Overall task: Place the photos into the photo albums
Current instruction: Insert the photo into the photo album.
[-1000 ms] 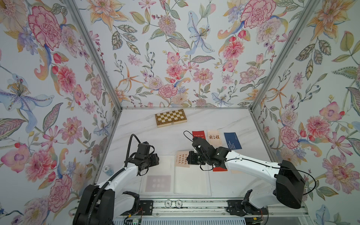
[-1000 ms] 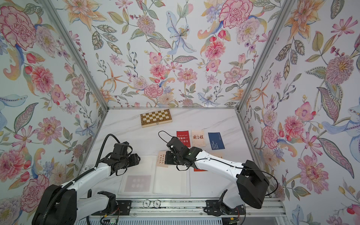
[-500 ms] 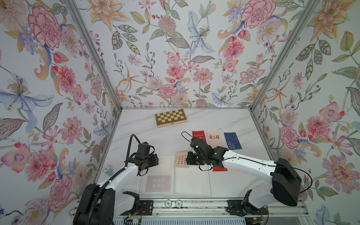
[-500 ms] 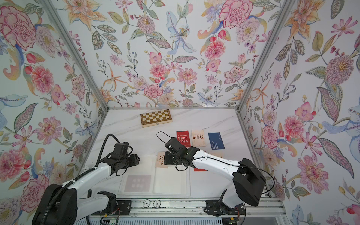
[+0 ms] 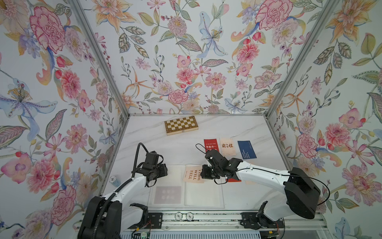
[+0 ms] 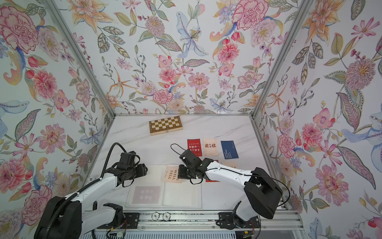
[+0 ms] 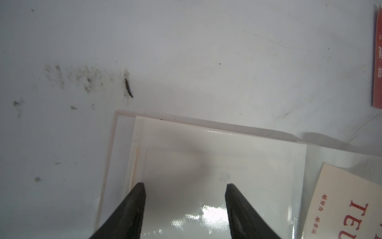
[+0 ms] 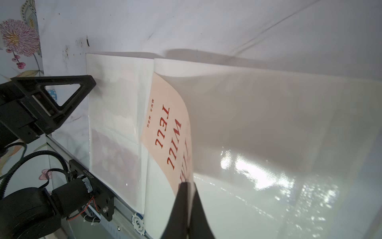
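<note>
While the left gripper hangs with its jaws apart and empty over the far corner of the photo album's left page, the right gripper is clamped on the right edge of the cream "TIME WILL TELL" photo. That photo sits over the far part of the open album, over the right page with its left edge about at the gutter, and the right wrist view shows it bowed, with a glossy translucent page rising beside it; whether its leading edge is inside a sleeve cannot be told. The album lies open and flat on the white marble table just behind the front rail, and a faint reddish card shows through the near sleeve of its left page. Farther back, to the robot's right, a red photo, a cream photo with Chinese characters and a navy photo lie side by side, apart from the album. Another red photo shows partly from under the right arm. A chessboard box rests near the back wall.
</note>
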